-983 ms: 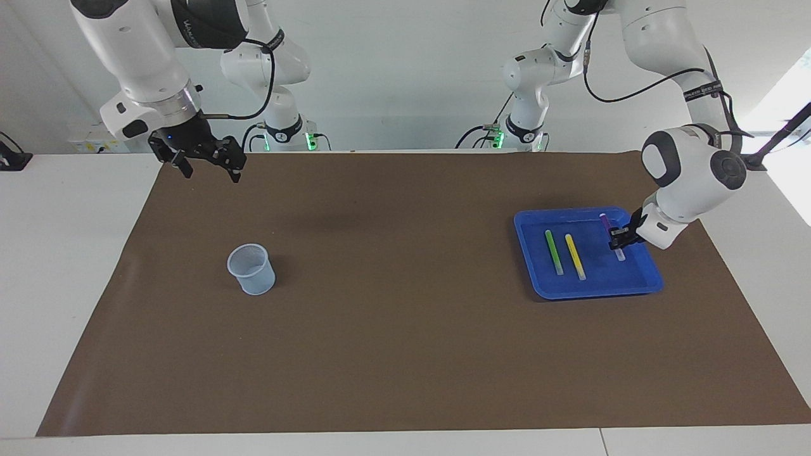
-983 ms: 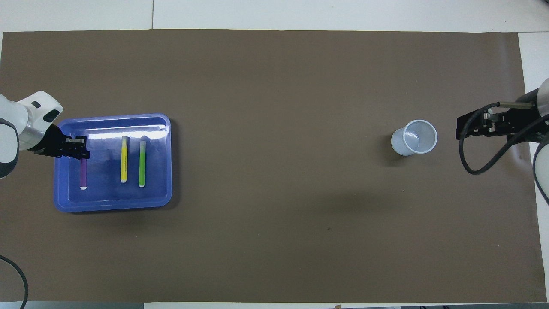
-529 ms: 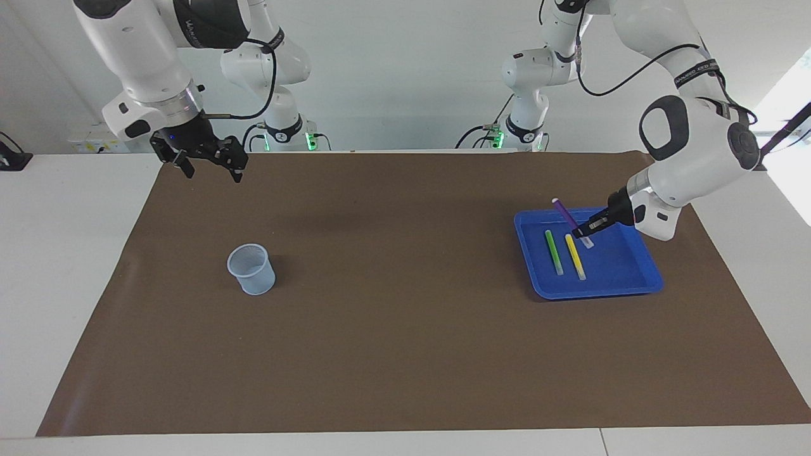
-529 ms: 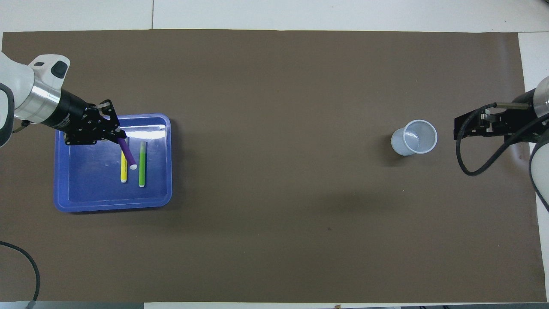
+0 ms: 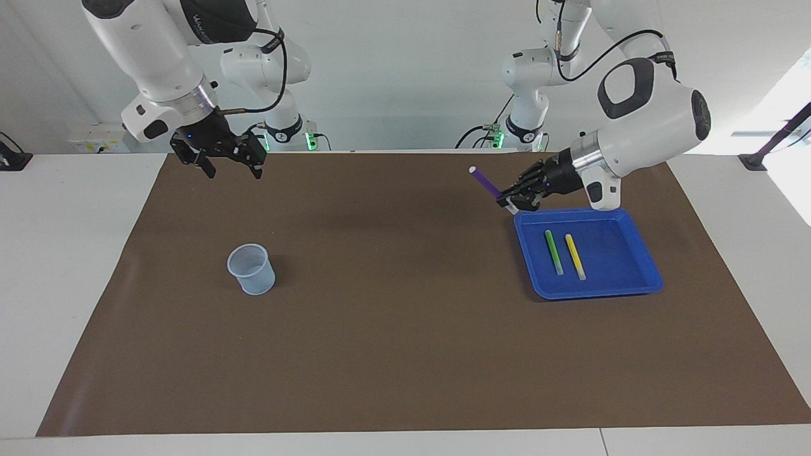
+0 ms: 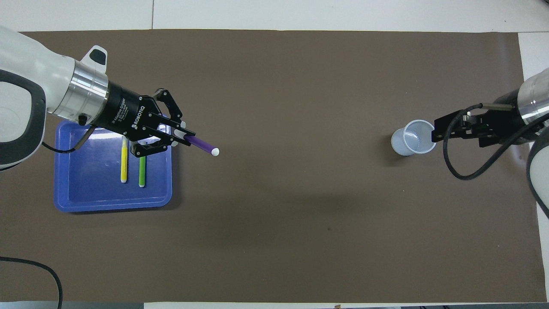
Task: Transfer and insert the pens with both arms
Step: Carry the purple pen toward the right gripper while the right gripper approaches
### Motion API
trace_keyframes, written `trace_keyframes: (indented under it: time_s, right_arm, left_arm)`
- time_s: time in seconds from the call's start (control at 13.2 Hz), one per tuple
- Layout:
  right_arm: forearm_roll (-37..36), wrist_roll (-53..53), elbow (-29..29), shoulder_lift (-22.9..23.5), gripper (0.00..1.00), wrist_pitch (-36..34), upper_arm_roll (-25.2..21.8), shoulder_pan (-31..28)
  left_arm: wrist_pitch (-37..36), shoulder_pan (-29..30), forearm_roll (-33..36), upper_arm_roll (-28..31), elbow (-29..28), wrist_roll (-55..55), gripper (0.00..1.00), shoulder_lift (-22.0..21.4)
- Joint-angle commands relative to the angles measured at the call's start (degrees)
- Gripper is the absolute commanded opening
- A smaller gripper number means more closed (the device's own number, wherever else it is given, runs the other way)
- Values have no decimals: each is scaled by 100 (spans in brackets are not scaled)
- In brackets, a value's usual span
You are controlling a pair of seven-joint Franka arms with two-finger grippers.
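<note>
Left fingers clamped on the purple pen, right fingers spread and empty.

The left gripper (image 5: 512, 201) has its fingers (image 6: 179, 138) pinched tight on one end of the purple pen (image 5: 485, 181), which slants up and away from them, pale tip toward the middle of the worktop (image 5: 405, 354). The grip hangs over the blue tray (image 5: 640, 286) rim, on the side nearest the worktop's centre, toward the corner farthest from the robots' bases. In that tray the green pen (image 5: 554, 252) and yellow pen (image 5: 575, 256) lie side by side, roughly parallel, the green one toward the right arm's end. The right gripper (image 5: 229, 164) hovers with fingers wide apart, holding nothing; in the facing view it sits at about 12 o'clock from the clear plastic cup (image 5: 252, 269), which stands upright on the brown mat (image 5: 393, 380).
</note>
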Motion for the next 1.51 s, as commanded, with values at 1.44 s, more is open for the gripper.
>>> trace_keyframes:
  time_s: [1.44]
  right_arm:
    - [1768, 2612, -166, 323, 100, 1990, 263, 1567]
  left_arm:
    - [3494, -1748, -3184, -94, -2147, -2089, 0, -1020]
